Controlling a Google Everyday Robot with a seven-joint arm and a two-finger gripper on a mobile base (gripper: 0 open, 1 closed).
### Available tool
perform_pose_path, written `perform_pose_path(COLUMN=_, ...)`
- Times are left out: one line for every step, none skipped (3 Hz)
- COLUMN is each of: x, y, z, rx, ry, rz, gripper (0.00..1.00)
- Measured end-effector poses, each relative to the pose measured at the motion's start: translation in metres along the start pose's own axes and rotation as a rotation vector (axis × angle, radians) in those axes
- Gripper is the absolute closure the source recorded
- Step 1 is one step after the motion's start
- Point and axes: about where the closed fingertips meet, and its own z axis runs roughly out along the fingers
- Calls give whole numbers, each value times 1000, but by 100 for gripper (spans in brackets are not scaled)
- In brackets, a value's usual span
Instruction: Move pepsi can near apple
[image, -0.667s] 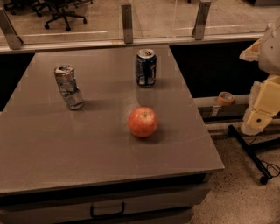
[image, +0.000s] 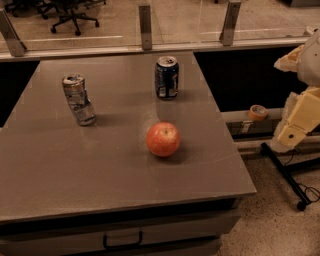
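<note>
The pepsi can (image: 166, 77) stands upright near the back of the grey worktop (image: 60, 170). The apple (image: 163, 139) sits closer to the front, apart from the can. A crushed can (image: 78, 99) leans at the left. The gripper (image: 292, 125), apparently the cream part, hangs beyond the worktop's right edge. It is open.

You have the pepsi can (image: 166, 77) upright on the far side of the table (image: 60, 170), the apple (image: 163, 139) nearer and apart from it, 1 crushed can (image: 78, 99) at left, and the gripper (image: 294, 125) hanging off to the right, beyond the table edge.
</note>
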Motion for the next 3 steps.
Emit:
perform_pose_path(x=2, y=-21, z=12, rx=25, ry=-193, rz=84, gripper=0)
perform_pose_path(x=0, y=-48, z=27, rx=68, ry=-411, rz=183, gripper=0)
perform_pose_path(x=-19, y=-84, z=40, rx=121, ry=-588, rz=202, gripper=0)
